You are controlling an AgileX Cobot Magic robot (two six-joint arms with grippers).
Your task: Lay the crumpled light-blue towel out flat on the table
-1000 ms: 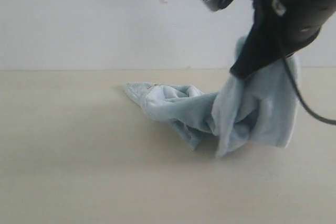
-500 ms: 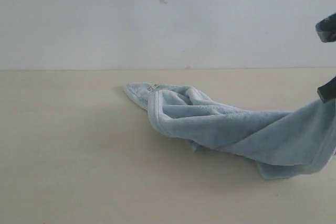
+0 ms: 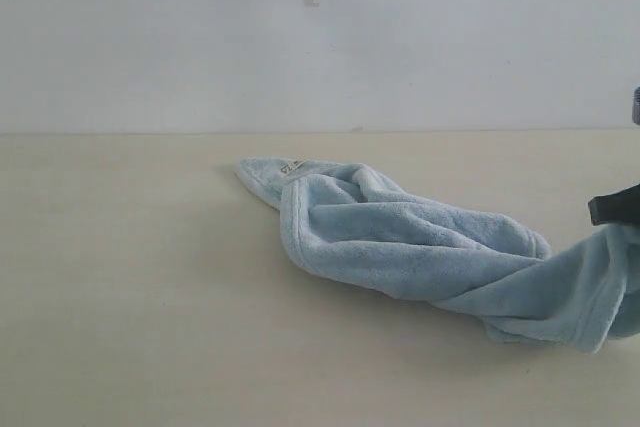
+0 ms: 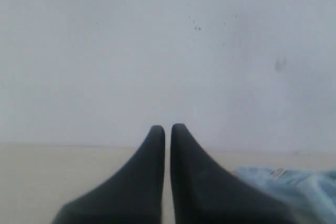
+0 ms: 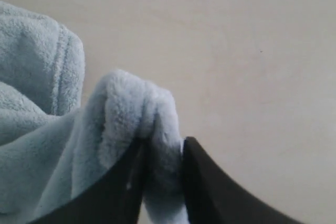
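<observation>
Towel check from my end: it's lying as a long twisted bundle on the table, running from about the middle of the exterior view out to the right edge. The left end is a flattish pointed corner, and the little white label shows right on it. The middle is bunched into thick rolled folds, nowhere near flat. The right end is lifted off the surface and hangs from the right gripper, which only just pokes in at the edge of the exterior view.

On the right wrist cam I can see a fat fold of the fluffy cloth sandwiched between the two dark fingers. Both are touching it, so I'm calling that a grip on the towel with a narrow gap.

The left gripper has its jaws pinched together, with just a sliver between the tips and nothing in them. It's pointing at the pale wall, and a bit of the towel is visible off to one side of it.
</observation>
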